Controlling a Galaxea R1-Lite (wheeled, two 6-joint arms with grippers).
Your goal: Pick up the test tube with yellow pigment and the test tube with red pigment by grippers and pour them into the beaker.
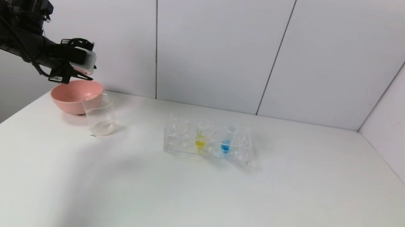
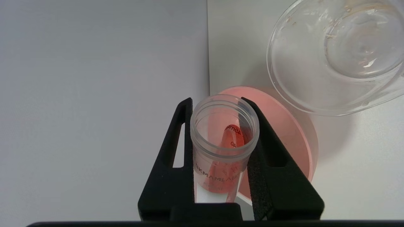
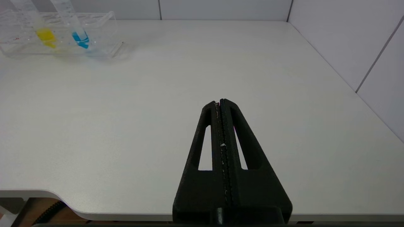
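While the left gripper (image 2: 222, 110) hangs over the pink bowl (image 1: 74, 95) near the table's (image 1: 213, 197) far left corner, its two black fingers (image 2: 172, 164) squeeze the test tube with red pigment (image 2: 222, 148) just below the tube's open mouth. From the left wrist view you look straight down the tube, with its mouth toward the camera and red liquid lying inside. How much it leans I cannot tell. The beaker (image 1: 100, 116) stands touching the bowl. The test tube with yellow pigment (image 1: 201, 134) stands upright in the clear rack (image 1: 208, 141) near the far edge, beside a blue tube (image 1: 227, 139). The right gripper (image 3: 220, 102) waits over the near edge, pressed shut on nothing.
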